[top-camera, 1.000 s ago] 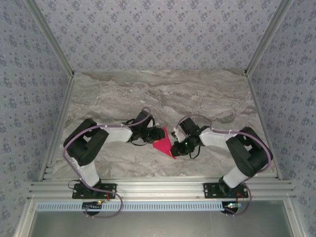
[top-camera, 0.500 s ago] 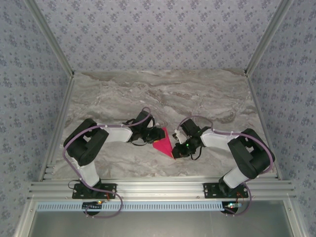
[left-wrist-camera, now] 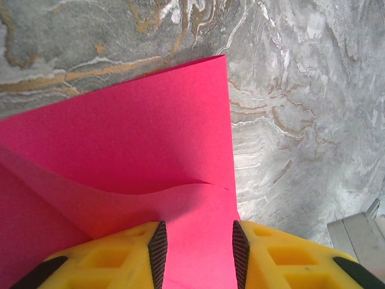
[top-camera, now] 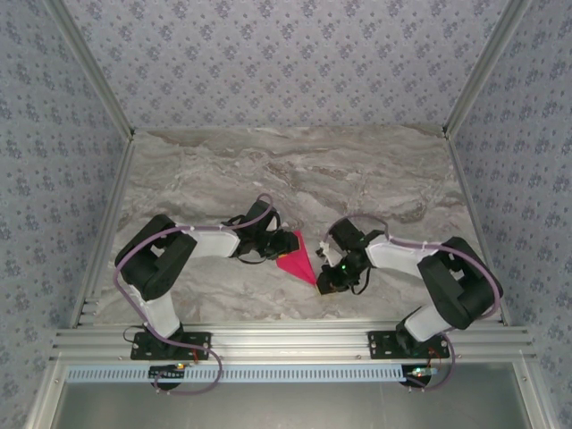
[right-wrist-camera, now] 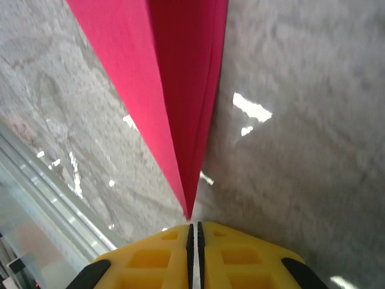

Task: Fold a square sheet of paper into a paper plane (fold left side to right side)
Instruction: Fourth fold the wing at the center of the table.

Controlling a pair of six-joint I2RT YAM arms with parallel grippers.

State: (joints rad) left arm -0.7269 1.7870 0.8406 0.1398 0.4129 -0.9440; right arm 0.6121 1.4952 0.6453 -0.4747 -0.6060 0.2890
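Observation:
The square sheet of paper (top-camera: 295,259) lies folded into a slim magenta triangle on the marble table, its point toward the near edge. My left gripper (top-camera: 284,243) rests on its far left part. In the left wrist view the left gripper (left-wrist-camera: 196,232) is open. Its black pads (left-wrist-camera: 158,250) stand apart over the flat paper (left-wrist-camera: 132,132), where a loose flap edge curves up. My right gripper (top-camera: 323,284) sits at the near tip. The right gripper (right-wrist-camera: 194,227) is shut, and the layered paper point (right-wrist-camera: 180,72) ends just ahead of its fingertips.
The aluminium frame rail (top-camera: 286,340) runs along the near edge of the table, close behind the right gripper, and shows as the rail (right-wrist-camera: 42,180) in the right wrist view. Patterned walls enclose the sides and back. Bare marble (top-camera: 295,170) stretches beyond the paper.
The right gripper has slid toward the near edge along the paper's right side to its tip, and the right arm swung with it. The left gripper and the paper have stayed put.

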